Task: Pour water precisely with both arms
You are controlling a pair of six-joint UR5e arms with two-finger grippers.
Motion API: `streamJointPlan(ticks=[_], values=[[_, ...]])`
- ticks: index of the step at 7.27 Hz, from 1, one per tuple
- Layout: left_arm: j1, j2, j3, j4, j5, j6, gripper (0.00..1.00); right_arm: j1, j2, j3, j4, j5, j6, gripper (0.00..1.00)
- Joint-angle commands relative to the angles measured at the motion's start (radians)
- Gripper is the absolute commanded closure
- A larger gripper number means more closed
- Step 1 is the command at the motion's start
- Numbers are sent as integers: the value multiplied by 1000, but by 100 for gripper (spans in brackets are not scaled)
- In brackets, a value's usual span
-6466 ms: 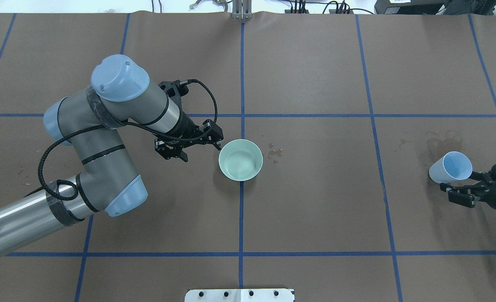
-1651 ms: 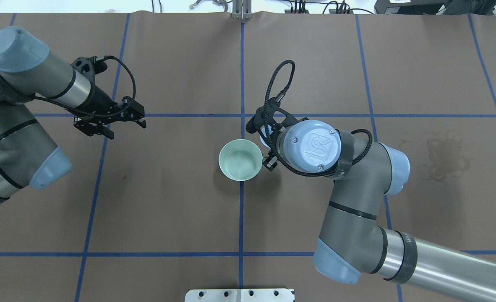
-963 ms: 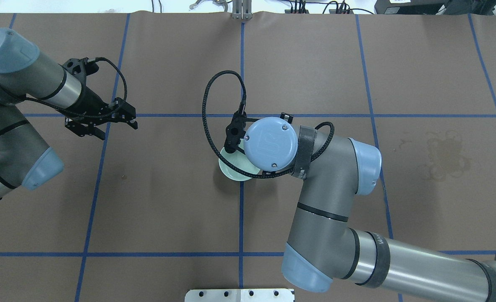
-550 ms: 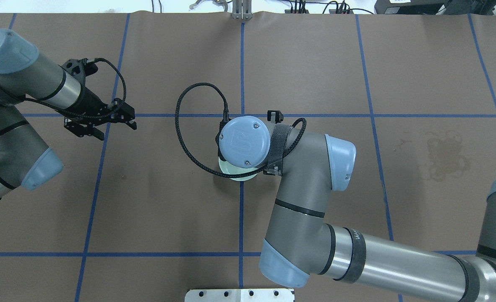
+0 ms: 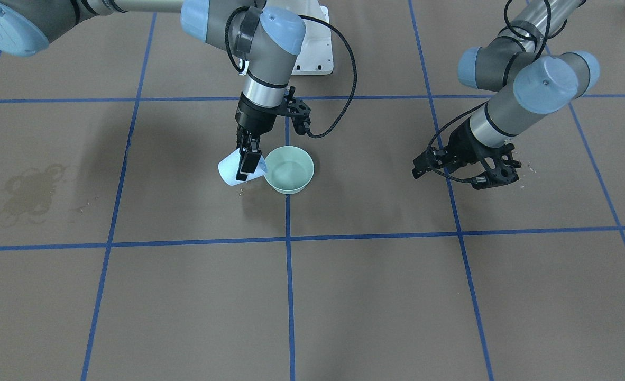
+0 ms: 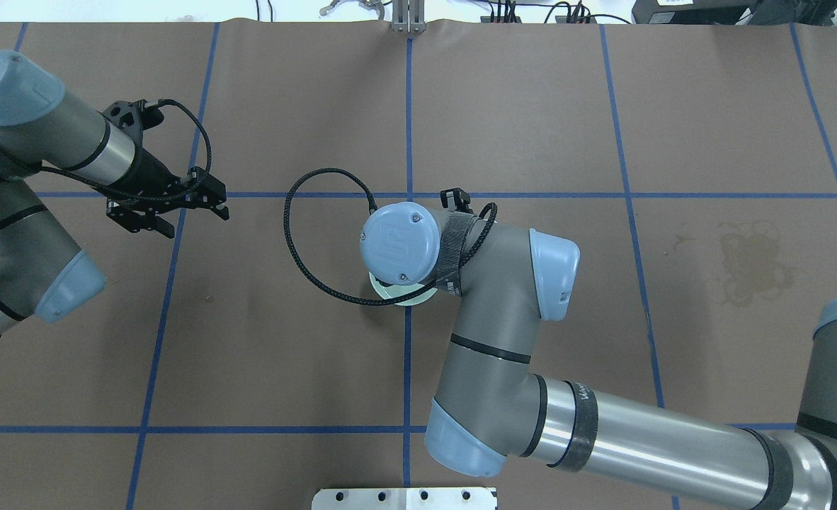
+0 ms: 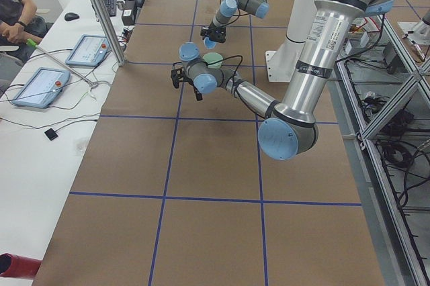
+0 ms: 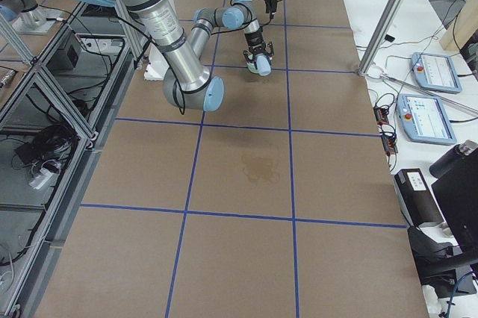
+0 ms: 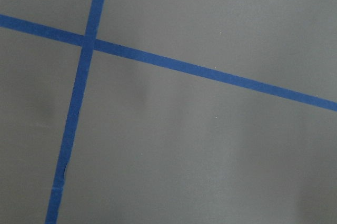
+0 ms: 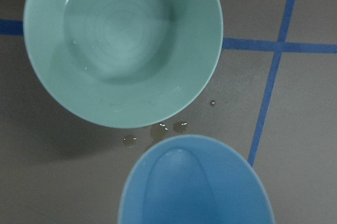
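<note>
My right gripper (image 5: 247,165) is shut on a light blue cup (image 5: 233,172) and holds it tipped, mouth towards a mint green bowl (image 5: 289,170). In the right wrist view the cup's rim (image 10: 195,182) lies just outside the bowl's rim (image 10: 126,113), with drops between them. Only a few stray drops show in the bowl. In the overhead view the right wrist hides the cup and most of the bowl (image 6: 399,295). My left gripper (image 6: 171,212) is open and empty, far off to the bowl's left; it also shows in the front view (image 5: 463,172).
Several water drops (image 10: 158,129) lie on the brown table cover beside the bowl. A dried water stain (image 6: 748,273) marks the table's right side. Blue tape lines (image 9: 84,103) cross the table. The white pedestal base (image 5: 312,53) stands at the robot's edge.
My right arm brought the cup from the table's right side to the bowl, and its wrist now covers the bowl from above. My left arm drew back left from the bowl, then held still.
</note>
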Motion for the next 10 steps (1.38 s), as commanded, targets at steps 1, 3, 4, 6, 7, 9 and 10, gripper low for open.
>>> streamJointPlan(ticks=[1,3,4,6,7,9,10], values=[[0,0,1,0,0,0,0,-5,30,-35,-2,-6,-21,100],[0,2,1,0,-1,0,0,-5,136,-110,-110,-26,-99,100],[0,2,1,0,0,0,0,-5,157,-112,-176,-50,-134,100],[0,2,1,0,0,0,0,-40,193,-154,-230,-127,-147,100],[0,2,1,0,0,-1,0,-42,243,-174,-320,-133,-170,100],[0,3,1,0,0,-1,0,-44,256,-176,-385,-171,-216,100],[0,3,1,0,0,-1,0,-44,256,-176,-387,-174,-239,100]])
